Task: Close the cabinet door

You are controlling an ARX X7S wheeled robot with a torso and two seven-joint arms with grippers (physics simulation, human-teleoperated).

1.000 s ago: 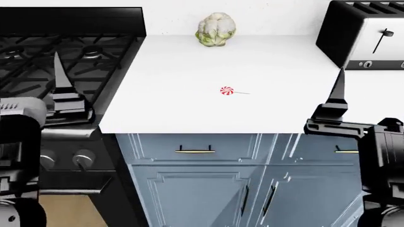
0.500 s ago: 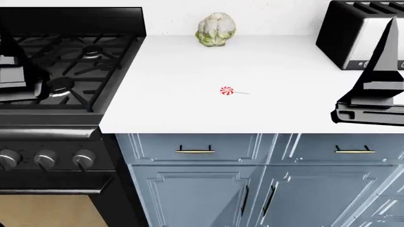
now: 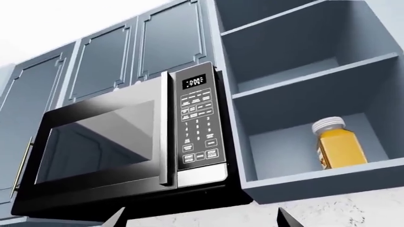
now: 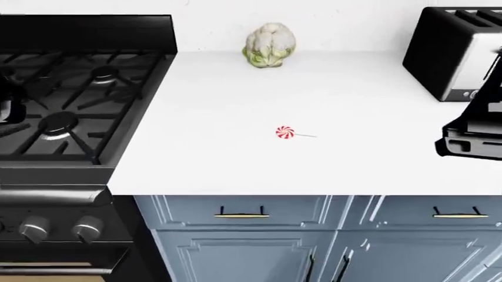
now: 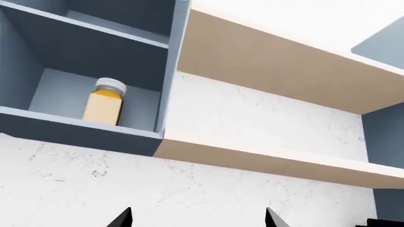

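Observation:
The open upper cabinet hangs to the right of the microwave, its blue shelves bare to the front. An orange jar with a white lid stands on its lowest shelf, and shows again as the jar in the right wrist view. I cannot make out the cabinet door itself in any view. My left gripper is open below the microwave and cabinet, with only its fingertips showing. My right gripper is open too, below the cabinet's right side wall, facing the marble wall.
A microwave hangs left of the open cabinet. Tan shelves run to its right. On the counter lie a cauliflower and a lollipop, with a toaster at the right and a stove at the left. My right arm is at the right edge.
Both arms have risen, and the left one has almost left the head view. The head view has shifted, so the counter sits lower in the picture.

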